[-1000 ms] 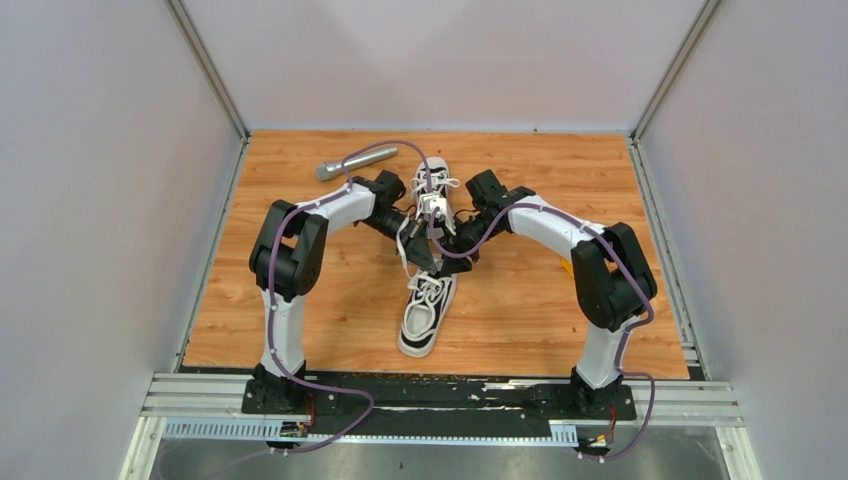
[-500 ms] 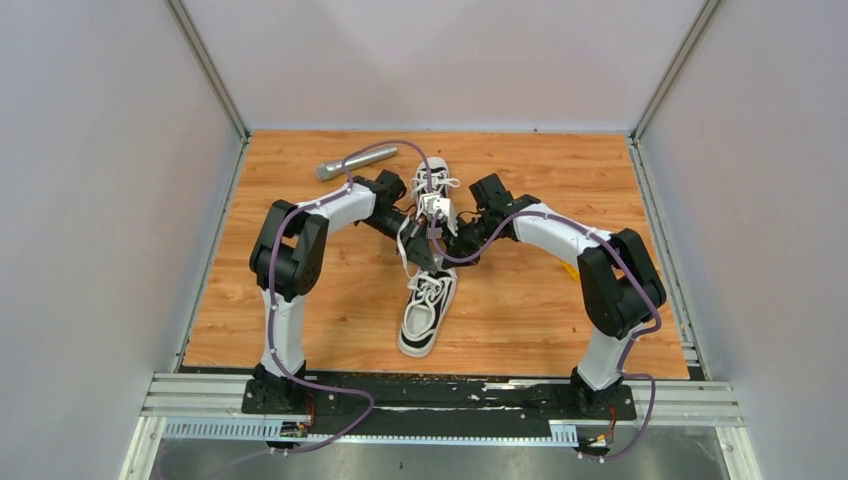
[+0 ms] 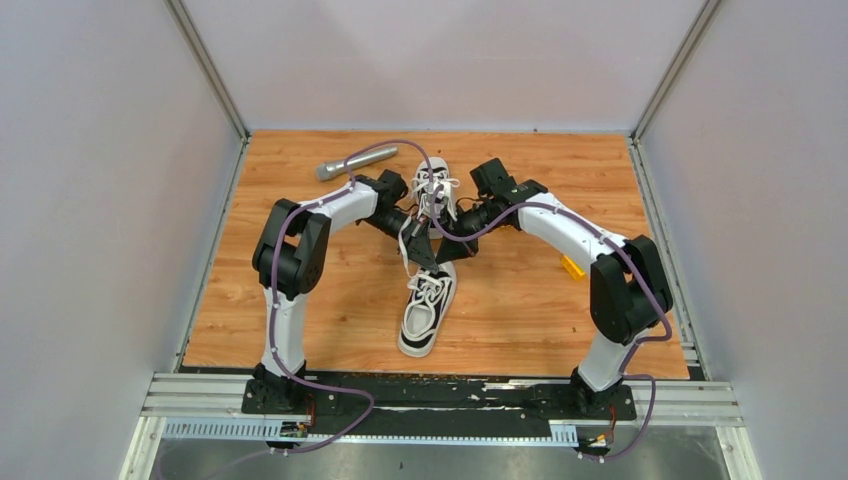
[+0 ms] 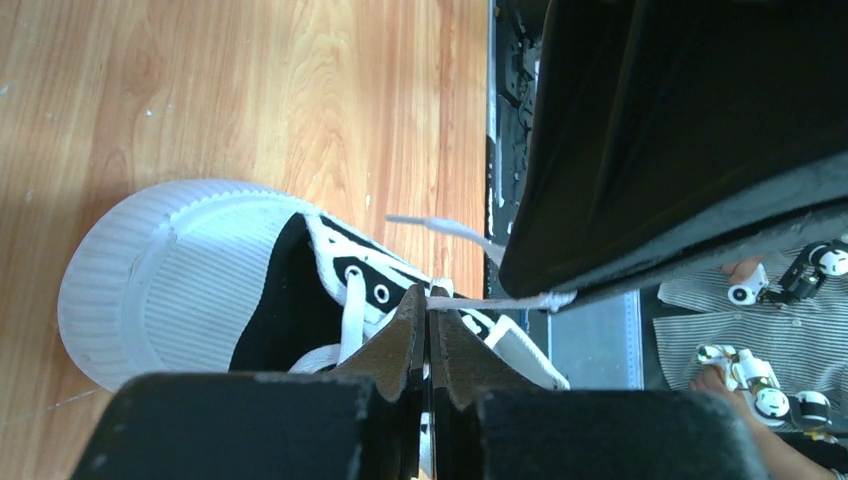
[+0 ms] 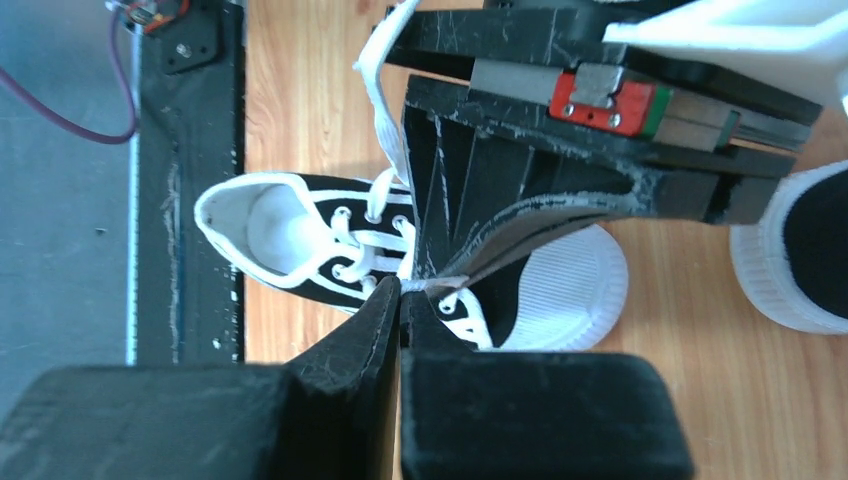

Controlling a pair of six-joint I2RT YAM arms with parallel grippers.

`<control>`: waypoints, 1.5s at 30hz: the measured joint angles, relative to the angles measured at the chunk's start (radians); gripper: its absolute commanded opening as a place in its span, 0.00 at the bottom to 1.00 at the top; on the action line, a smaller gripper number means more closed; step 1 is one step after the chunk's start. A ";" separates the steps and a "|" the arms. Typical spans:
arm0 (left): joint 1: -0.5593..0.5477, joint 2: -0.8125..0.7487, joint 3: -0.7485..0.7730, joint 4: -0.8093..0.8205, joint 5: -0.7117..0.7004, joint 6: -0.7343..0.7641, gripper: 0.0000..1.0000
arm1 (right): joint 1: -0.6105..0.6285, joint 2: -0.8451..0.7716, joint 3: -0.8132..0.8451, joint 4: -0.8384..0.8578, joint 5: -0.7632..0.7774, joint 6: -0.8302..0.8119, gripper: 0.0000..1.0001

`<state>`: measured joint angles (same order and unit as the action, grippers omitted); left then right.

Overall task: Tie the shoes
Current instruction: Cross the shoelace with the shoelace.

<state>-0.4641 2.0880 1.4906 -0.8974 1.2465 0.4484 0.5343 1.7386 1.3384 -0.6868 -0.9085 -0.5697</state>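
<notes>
Centrally on the wooden table (image 3: pixel 520 330), both arms meet over the shoes: the near shoe (image 3: pixel 422 320) lies at 6 o'clock from the grippers and the far shoe (image 3: pixel 430 170) at 12 o'clock. A grey microphone (image 3: pixel 357 161) lies at 10 o'clock and a small yellow piece (image 3: pixel 571 266) at 3 o'clock. The left gripper (image 4: pixel 428 310) is clenched on a white lace (image 4: pixel 490 300). The right gripper (image 5: pixel 400 295) pinches the same lace, which is stretched straight between them.

White shells (image 3: pixel 288 335) between black joints (image 3: pixel 292 252), purple cables (image 3: pixel 392 143) strung above black base plates (image 3: pixel 272 398), scuffed black wedge-shaped jaws.
</notes>
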 measured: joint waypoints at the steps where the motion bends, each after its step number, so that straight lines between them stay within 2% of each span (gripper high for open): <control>1: 0.000 0.000 0.004 -0.002 0.004 0.001 0.04 | -0.001 0.008 0.015 -0.015 -0.013 0.010 0.00; 8: 0.000 0.011 0.014 -0.034 0.033 0.014 0.04 | -0.005 0.031 0.034 -0.033 -0.086 0.045 0.00; 19: 0.000 0.065 0.057 -0.230 0.079 0.155 0.06 | -0.001 0.053 0.019 0.010 -0.187 0.105 0.00; 23: 0.010 0.066 0.057 -0.237 0.059 0.175 0.18 | 0.003 0.075 0.019 0.022 -0.216 0.116 0.00; 26: 0.022 0.066 0.057 -0.208 0.018 0.184 0.38 | 0.008 0.079 0.019 0.030 -0.238 0.120 0.00; 30: 0.028 0.059 0.042 -0.108 -0.057 0.162 0.51 | 0.011 0.079 0.021 0.038 -0.244 0.117 0.00; 38: 0.041 -0.125 -0.132 0.188 -0.219 -0.018 0.60 | 0.003 0.079 0.035 0.025 -0.227 0.095 0.00; 40: 0.052 -0.147 -0.133 0.224 -0.232 -0.034 0.61 | 0.001 0.079 0.045 0.022 -0.227 0.095 0.00; 43: 0.069 -0.152 -0.131 0.233 -0.219 -0.032 0.74 | 0.001 0.079 0.063 0.018 -0.230 0.098 0.00; 45: 0.076 -0.150 -0.126 0.207 -0.205 -0.030 0.76 | 0.001 0.079 0.069 0.018 -0.231 0.098 0.00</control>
<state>-0.3878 1.9377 1.3647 -0.6903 1.0412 0.4183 0.5354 1.8179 1.4075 -0.6689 -1.1397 -0.4713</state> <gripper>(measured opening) 0.719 0.013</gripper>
